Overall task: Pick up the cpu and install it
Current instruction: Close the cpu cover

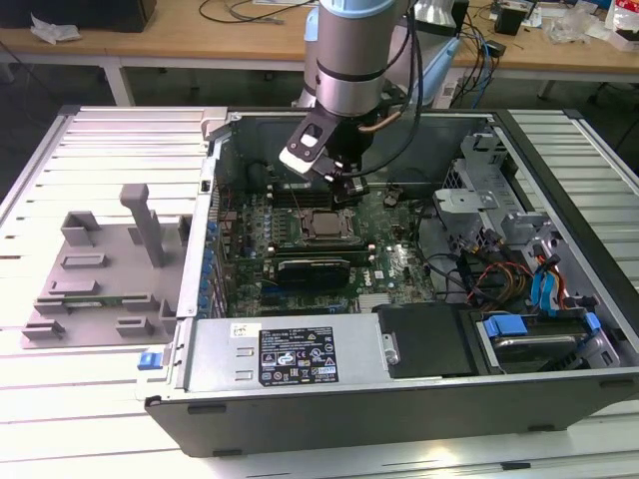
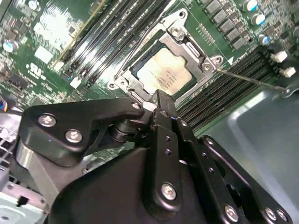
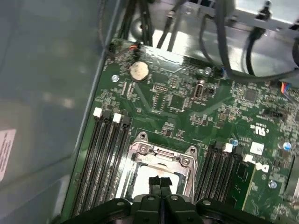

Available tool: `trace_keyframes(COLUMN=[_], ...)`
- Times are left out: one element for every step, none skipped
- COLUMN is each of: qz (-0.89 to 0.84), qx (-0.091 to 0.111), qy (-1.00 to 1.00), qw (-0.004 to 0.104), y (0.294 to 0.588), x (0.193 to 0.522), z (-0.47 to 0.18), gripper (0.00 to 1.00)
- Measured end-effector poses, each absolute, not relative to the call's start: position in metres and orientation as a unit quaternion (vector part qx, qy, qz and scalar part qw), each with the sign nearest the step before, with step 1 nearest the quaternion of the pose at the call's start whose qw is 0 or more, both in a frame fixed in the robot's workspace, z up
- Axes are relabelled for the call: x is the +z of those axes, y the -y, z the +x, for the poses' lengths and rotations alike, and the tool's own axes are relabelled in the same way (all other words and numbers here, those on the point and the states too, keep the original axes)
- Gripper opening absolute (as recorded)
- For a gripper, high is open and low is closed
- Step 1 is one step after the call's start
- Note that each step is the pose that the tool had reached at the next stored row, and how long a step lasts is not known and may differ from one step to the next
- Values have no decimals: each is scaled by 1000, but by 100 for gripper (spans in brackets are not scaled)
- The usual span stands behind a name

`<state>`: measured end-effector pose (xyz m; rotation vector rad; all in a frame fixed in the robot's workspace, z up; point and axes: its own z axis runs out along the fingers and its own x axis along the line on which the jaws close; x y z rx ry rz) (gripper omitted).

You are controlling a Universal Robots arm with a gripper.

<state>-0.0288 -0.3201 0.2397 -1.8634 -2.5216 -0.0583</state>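
Note:
The cpu (image 1: 324, 225) lies flat in the motherboard socket (image 1: 321, 238) inside the open computer case (image 1: 399, 399). Its pale metal top shows in the second wrist view as the cpu (image 2: 166, 72), framed by the socket's metal bracket (image 2: 187, 44). My gripper (image 1: 346, 190) hangs just above and behind the socket. In both wrist views the gripper (image 2: 159, 97) (image 3: 160, 181) has its black fingers pressed together with nothing between them, right over the cpu's edge (image 3: 140, 184).
A grey fixture tray (image 1: 100, 269) with upright blocks sits at the exterior view's left, outside the case. Memory slots (image 3: 105, 158) flank the socket. A power supply (image 1: 290, 354), drive bays (image 1: 529, 339) and loose cables (image 1: 499, 274) crowd the case's near and right parts.

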Motion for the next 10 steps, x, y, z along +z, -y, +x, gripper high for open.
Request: trace_keyframes(qz=[-587, -579, -573, -569, -559, -549, -539, -534, -530, -518], qx=[-19, -19, -18, -19, -18, -18, -18, -18, -18, -18], qy=[810, 815, 820, 822, 829, 836, 842, 846, 848, 855], qw=[3, 3, 3, 3, 4, 4, 4, 4, 4, 5], y=[320, 320, 320, 320, 320, 320, 320, 320, 320, 320], x=[240, 240, 240, 240, 240, 240, 240, 240, 240, 240], z=[-29, -29, -29, -29, -29, -30, -30, -30, -30, -31], gripper=[11, 11, 11, 11, 11, 11, 11, 11, 11, 11])
